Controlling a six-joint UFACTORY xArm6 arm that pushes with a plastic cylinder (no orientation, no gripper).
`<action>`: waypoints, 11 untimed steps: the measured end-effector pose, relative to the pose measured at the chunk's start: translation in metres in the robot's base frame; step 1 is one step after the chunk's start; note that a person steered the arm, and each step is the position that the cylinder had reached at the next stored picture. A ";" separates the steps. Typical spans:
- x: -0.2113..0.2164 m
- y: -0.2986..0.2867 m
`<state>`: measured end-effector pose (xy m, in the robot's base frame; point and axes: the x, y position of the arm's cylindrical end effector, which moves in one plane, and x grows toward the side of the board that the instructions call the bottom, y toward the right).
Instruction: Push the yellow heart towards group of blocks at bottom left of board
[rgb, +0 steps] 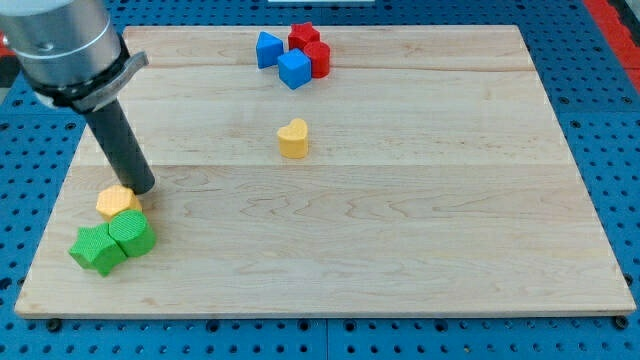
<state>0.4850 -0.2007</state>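
In the camera view, my tip (143, 188) rests low at the frame's left, just beside a small yellow-orange wooden block (118, 201) that touches two green wooden blocks (111, 240): the target group. There is no pincer on this rod, so nothing opens or shuts. The yellow wooden heart (293, 138) stands alone near the centre of the pale wooden worktop (420, 220), well up and to the right of my tip. I judge the tip must circle behind the heart's upper right side. Red and blue blocks (295, 55) cluster at the top; their shapes overlap and are hard to separate.
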 end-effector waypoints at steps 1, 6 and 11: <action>-0.006 0.067; -0.071 0.173; -0.102 -0.047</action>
<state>0.3834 -0.2474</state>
